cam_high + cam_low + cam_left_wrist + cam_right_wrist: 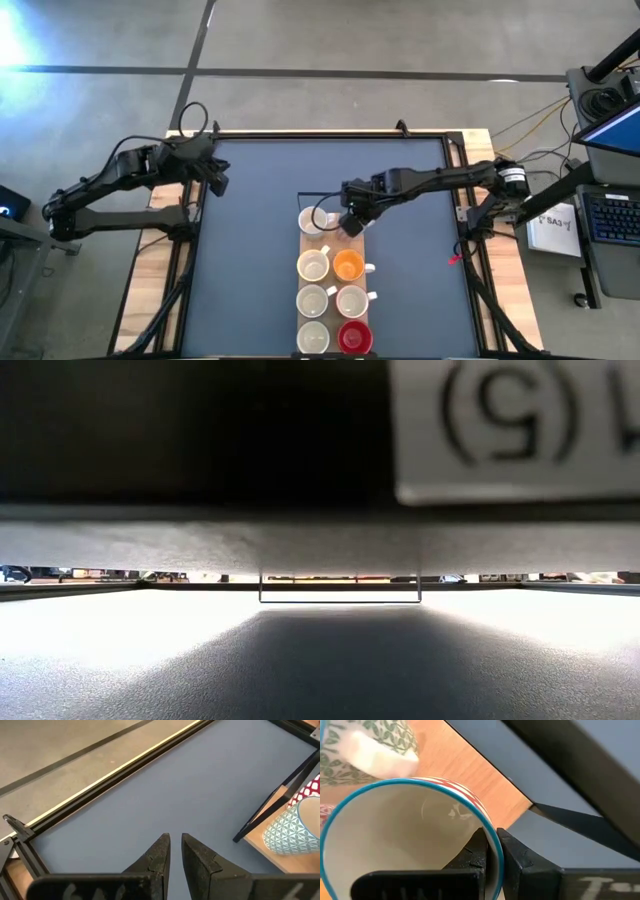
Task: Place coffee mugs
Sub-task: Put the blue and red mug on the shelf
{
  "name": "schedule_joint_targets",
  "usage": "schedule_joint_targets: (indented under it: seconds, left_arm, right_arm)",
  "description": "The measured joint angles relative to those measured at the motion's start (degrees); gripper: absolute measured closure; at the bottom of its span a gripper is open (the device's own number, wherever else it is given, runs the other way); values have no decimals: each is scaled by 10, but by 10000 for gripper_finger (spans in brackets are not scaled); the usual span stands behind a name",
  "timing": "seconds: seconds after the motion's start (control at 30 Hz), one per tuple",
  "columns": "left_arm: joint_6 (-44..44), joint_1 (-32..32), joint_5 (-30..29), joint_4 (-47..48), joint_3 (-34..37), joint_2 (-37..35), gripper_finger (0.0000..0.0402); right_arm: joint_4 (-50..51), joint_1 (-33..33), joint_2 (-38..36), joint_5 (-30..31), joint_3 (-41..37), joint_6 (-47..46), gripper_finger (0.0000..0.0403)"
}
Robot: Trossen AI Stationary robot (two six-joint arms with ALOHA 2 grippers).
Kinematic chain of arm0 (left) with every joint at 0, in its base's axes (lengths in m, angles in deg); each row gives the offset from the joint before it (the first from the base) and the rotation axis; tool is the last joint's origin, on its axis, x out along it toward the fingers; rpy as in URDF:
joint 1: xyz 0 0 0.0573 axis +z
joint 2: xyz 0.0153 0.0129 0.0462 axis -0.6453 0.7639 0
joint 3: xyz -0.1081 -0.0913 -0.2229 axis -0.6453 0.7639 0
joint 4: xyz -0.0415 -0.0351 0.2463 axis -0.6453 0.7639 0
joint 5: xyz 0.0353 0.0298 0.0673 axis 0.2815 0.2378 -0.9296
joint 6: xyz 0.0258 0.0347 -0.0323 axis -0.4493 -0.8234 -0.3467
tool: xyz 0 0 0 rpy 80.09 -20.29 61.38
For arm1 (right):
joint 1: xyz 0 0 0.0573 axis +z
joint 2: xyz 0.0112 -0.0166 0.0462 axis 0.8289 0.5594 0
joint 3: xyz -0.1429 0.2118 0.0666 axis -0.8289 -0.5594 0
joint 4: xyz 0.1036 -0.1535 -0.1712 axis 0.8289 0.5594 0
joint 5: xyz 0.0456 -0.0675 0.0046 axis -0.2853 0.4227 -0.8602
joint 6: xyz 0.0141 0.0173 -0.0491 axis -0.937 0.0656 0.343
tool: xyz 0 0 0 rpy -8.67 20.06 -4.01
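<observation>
A wooden board (333,245) in the table's middle carries two columns of mugs. From the near end they are a white mug (313,338) and a red mug (354,338), two white mugs (313,300) (351,300), then a cream mug (313,265) and an orange mug (348,265). A white-looking mug (312,220) stands at the far left. My right gripper (352,222) is over the board's far right corner, shut on a blue-rimmed mug with a red patterned side (420,825). My left gripper (215,178) waits shut over the table's far left. My right gripper pinches the red-patterned mug's wall at its blue rim (492,837), one finger (475,855) inside the mug and the other (520,857) outside. The fingers come from above, pointing down. The mug stays upright, mouth up, over the board; its base is hidden.
A green-leaf patterned mug (375,745) stands close beside the held one. In the left wrist view a teal-patterned mug (287,832) shows on the board's edge. A black frame (330,135) borders the table. The low view is mostly blocked by a labelled object (510,430).
</observation>
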Motion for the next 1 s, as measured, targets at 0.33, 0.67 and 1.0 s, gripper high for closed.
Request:
schedule_joint_targets:
  seconds: [0.33, 0.67, 1.0]
  left_arm:
    - [-4, 0, 0, -2, 0, 2, 372]
    - [-7, 0, -1, -2, 0, 1, 372]
    - [-7, 0, -1, 0, 0, 1, 372]
  right_arm:
    - [-12, 15, 7, 7, 0, -20, 385]
    - [-12, 24, 10, -4, -2, -14, 370]
    - [-12, 30, 8, -17, -2, -12, 370]
